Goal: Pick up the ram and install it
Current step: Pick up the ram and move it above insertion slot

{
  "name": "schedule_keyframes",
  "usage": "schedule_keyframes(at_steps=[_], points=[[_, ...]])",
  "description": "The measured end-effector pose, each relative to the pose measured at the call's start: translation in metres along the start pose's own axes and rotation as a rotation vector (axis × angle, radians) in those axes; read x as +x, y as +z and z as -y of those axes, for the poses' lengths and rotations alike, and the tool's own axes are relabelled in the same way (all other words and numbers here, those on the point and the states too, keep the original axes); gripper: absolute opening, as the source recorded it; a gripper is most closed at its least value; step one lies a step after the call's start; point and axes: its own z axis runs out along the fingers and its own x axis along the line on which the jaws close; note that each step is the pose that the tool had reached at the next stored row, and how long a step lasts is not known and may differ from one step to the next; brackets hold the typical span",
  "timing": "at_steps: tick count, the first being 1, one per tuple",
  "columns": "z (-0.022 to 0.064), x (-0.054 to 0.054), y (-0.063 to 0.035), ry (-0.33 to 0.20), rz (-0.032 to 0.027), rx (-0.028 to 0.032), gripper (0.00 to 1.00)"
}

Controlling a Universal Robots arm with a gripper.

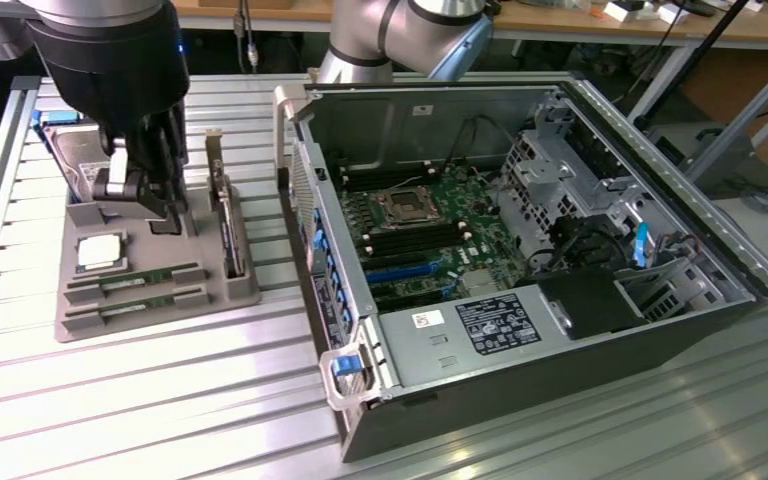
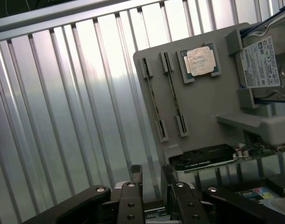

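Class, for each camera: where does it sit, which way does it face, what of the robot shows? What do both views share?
Exterior view: high off the arm, looking down on the table, computer case and tray; arm and gripper show above the tray.
Wrist view: on the wrist, looking down past the open gripper at the tray.
Shared: tray, two ram sticks, processor, gripper.

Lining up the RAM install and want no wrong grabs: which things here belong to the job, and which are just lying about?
Job: ram stick, second ram stick, grey tray, gripper, open computer case, motherboard.
Lying about: processor, hard drive, graphics card.
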Motion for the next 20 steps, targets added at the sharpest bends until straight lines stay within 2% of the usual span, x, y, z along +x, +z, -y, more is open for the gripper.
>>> schedule_keyframes(at_steps=[20], points=[[-0.0006,0.000,0.0222,0.000,0.0009,-0.0001,0.30]])
